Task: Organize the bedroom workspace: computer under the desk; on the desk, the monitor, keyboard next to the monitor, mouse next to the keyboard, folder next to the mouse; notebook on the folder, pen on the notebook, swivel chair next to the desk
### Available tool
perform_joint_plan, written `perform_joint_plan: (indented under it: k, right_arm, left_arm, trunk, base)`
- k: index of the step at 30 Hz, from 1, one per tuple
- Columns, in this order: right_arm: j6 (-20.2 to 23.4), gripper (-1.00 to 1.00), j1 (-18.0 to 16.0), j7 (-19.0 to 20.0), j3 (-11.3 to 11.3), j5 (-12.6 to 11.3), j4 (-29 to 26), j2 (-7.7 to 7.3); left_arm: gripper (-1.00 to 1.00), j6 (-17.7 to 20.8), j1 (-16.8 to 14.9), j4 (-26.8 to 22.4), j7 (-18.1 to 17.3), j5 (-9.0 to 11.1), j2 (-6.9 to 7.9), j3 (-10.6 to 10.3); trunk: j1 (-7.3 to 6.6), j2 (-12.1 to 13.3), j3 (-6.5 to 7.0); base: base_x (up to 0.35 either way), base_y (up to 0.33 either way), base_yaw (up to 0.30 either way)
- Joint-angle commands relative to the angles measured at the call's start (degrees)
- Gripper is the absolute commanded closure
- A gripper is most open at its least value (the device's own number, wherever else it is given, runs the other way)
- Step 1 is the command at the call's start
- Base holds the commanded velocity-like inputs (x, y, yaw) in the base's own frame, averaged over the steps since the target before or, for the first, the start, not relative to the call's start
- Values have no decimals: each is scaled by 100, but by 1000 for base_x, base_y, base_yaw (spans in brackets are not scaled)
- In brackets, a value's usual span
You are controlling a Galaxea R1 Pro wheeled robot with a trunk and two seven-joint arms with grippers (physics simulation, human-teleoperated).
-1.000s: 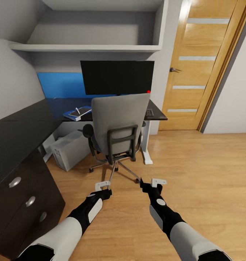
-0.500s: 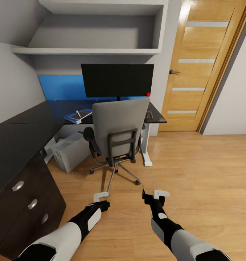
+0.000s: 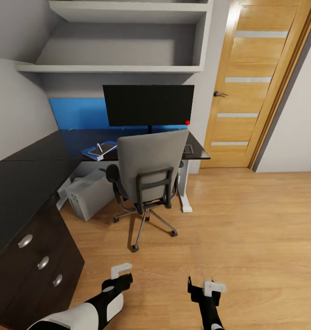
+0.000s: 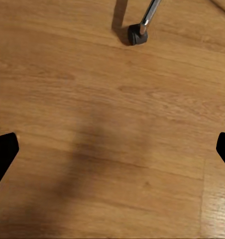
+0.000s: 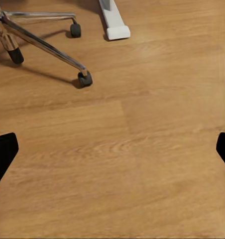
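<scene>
I am seeing the monitor (image 3: pixel 148 105) on the desk (image 3: pixel 31 165), the folder (image 3: pixel 98 150) stack placed, the swivel chair (image 3: pixel 148 176) tucked in, and the left gripper (image 3: pixel 120 270) and right gripper (image 3: pixel 213 287) hanging spread, empty.

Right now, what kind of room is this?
Probably a home office or study corner of a bedroom: an L-shaped black desk with a monitor, a grey swivel chair, wood flooring and a wooden door.

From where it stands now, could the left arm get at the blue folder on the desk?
Probably not. The left gripper hangs low over the floor, well short of the folder, which lies far back on the desk. The chair stands in between, slightly right of the straight line.
</scene>
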Motion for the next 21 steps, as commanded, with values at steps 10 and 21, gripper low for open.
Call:
perform_joint_plan:
  k: [10,21]
  right_arm:
    - [-26,-100,415,-27,56,-51,41,-154]
    - [8,-100,933,-22,55,-54,48,-403]
  left_arm:
    - [-100,-151,748,30,14,35,218,-55]
    - [-100,-168,1743,26,81,34,467,-55]
  trunk:
    - [-221,400,176]
    - [-463,841,373]
  base:
    - [0,0,0]
    - [0,0,0]
